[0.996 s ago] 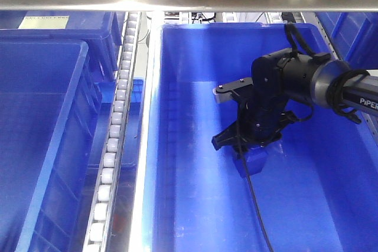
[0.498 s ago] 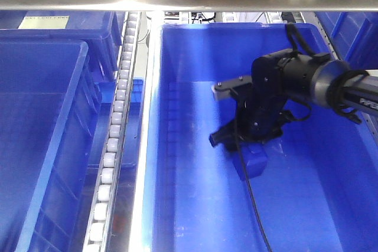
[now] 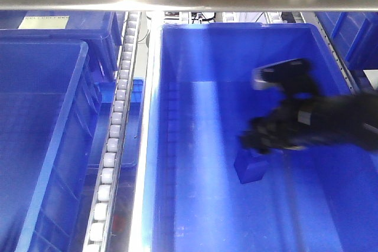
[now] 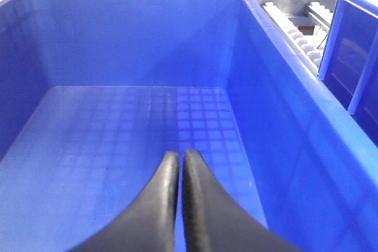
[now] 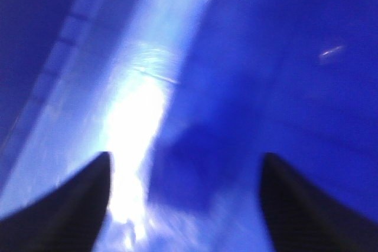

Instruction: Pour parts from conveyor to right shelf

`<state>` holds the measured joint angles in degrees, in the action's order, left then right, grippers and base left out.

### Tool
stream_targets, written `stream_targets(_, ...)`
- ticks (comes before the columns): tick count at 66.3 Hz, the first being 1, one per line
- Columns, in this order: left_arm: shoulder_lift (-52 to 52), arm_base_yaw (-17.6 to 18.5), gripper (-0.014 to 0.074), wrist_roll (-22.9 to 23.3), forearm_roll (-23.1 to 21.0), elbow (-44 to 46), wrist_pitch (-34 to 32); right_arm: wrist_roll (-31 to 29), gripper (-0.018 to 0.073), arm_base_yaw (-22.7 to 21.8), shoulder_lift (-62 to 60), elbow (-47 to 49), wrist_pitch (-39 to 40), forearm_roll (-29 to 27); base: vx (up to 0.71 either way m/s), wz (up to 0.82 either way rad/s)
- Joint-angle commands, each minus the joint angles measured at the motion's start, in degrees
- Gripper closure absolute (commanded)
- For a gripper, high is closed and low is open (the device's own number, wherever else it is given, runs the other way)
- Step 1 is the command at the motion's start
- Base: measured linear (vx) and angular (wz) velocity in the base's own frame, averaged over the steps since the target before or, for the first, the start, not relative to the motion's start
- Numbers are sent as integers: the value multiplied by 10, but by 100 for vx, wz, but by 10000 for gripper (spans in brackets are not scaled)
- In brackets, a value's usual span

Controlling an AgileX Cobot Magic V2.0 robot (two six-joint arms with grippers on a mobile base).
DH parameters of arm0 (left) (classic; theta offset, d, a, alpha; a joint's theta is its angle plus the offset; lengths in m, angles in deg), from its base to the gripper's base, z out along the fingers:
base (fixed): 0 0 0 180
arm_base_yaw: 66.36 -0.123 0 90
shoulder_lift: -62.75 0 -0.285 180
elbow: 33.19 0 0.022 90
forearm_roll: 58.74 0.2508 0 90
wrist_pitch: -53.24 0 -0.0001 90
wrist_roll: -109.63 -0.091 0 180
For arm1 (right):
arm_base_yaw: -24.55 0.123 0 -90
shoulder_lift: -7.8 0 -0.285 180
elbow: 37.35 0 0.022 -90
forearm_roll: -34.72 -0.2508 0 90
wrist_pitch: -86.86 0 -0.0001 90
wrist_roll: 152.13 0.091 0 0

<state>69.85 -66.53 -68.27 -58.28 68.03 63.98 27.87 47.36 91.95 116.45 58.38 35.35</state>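
Hovering blurred inside the large blue bin (image 3: 195,205), the right pincer (image 5: 186,187) stands spread wide, holding nothing, its dark fingers (image 5: 77,196) either side of a small blue box (image 3: 251,166) resting on the bin floor just below it. The left pincer (image 4: 179,166) is pressed together, empty, over another blue bin (image 4: 118,122). A roller track (image 3: 115,128) runs beside the bin.
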Motion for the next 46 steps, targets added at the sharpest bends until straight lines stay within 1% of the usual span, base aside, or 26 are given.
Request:
stream_targets(1, -6, 3, 603, 5, -5, 11, -34, 0, 191, -2, -96, -17, 35, 32, 0, 0)
stream_targets(4, -6, 3, 603, 5, -5, 11, -34, 0, 244, -2, -132, -33, 37, 44, 0, 0)
stream_targets(9, -6, 3, 603, 5, -5, 11, -34, 0, 369, -2, -198, -56, 44, 62, 0, 0)
stream_targets(16, -6, 3, 603, 5, -5, 11, -34, 0, 569, -14, -288, -89, 54, 73, 0, 0)
stream_targets(22, -6, 3, 603, 5, -5, 11, -34, 0, 570, -42, -361, -118, 59, 80, 0, 0)
stream_targets(31, -6, 3, 603, 5, -5, 11, -34, 0, 568, -104, -475, -163, 68, 93, 0, 0)
stream_targets(37, -6, 3, 603, 5, -5, 11, -34, -21, 568, -145, -548, -201, 81, 93, 0, 0)
stream_targets(41, -6, 3, 603, 5, -5, 11, -34, -31, 568, -162, -591, -226, 92, 88, 0, 0)
stream_targets(46, -6, 3, 603, 5, -5, 11, -34, -33, 568, -172, -637, -257, 116, 84, 0, 0)
